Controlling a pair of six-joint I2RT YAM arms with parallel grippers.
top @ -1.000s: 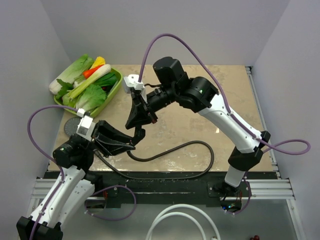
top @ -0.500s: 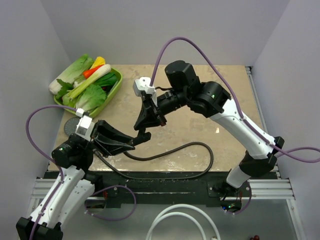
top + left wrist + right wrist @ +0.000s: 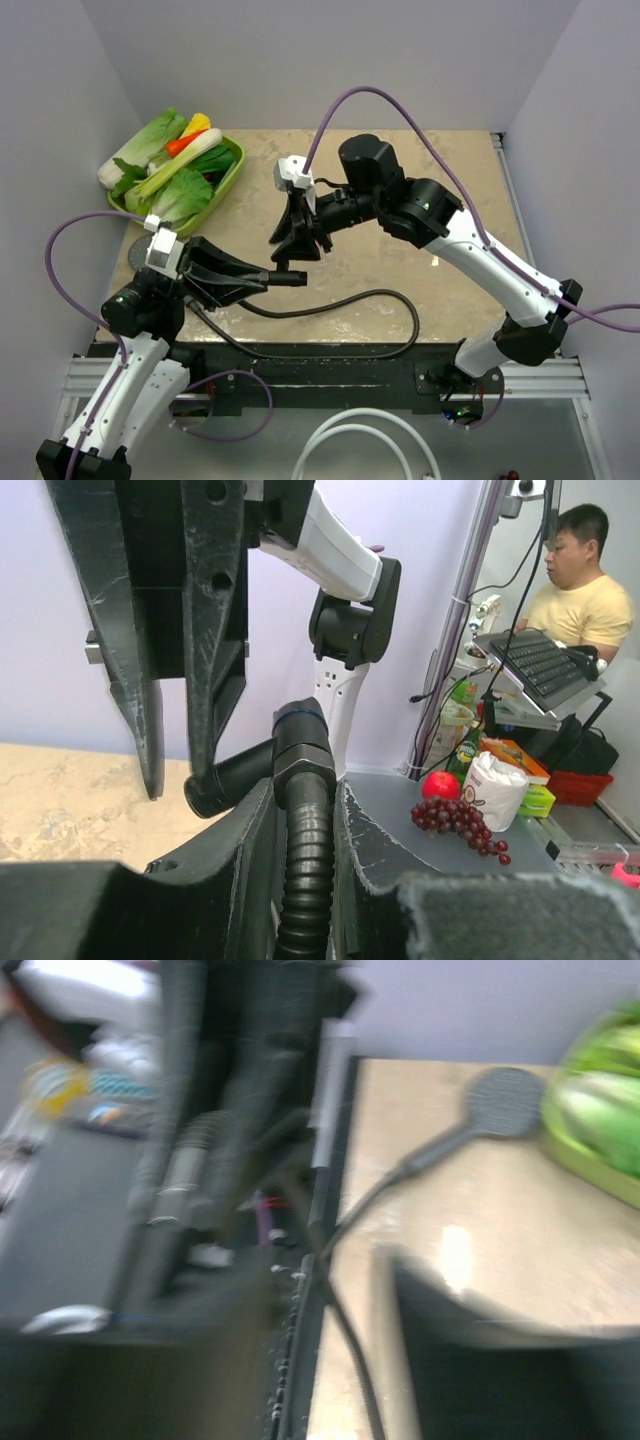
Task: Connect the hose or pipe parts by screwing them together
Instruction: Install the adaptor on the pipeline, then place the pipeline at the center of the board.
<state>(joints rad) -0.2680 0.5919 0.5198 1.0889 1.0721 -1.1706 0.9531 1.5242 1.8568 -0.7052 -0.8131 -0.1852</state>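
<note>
- Hose (image 3: 305,880) sits clamped between the two fingers of our left claw (image 3: 258,276), gripped just behind its end nut (image 3: 303,742). The ribbed length runs straight back through the claw.
- Just ahead of the left claw's tips, we see the small black T-shaped fitting (image 3: 235,775) against the nut, jutting out toward our right claw. We cannot tell how far it is threaded on.
- Our right claw (image 3: 178,775) reaches in nearly level beside the fitting. Its jaws are a little apart, with wall showing between them, and grip nothing. We cannot tell whether one tip touches the fitting.
- Behind the left claw, the hose drops to the table (image 3: 400,180) and sweeps in a wide loop beneath the right arm.
- The grey shower-head disc (image 3: 505,1100) lies flat on the table behind the left claw's wrist, well apart from the right claw. Our right wrist view is blurred.
- Beyond the left claw, at the far corner, stands a green tray of vegetables (image 3: 232,170).
</note>
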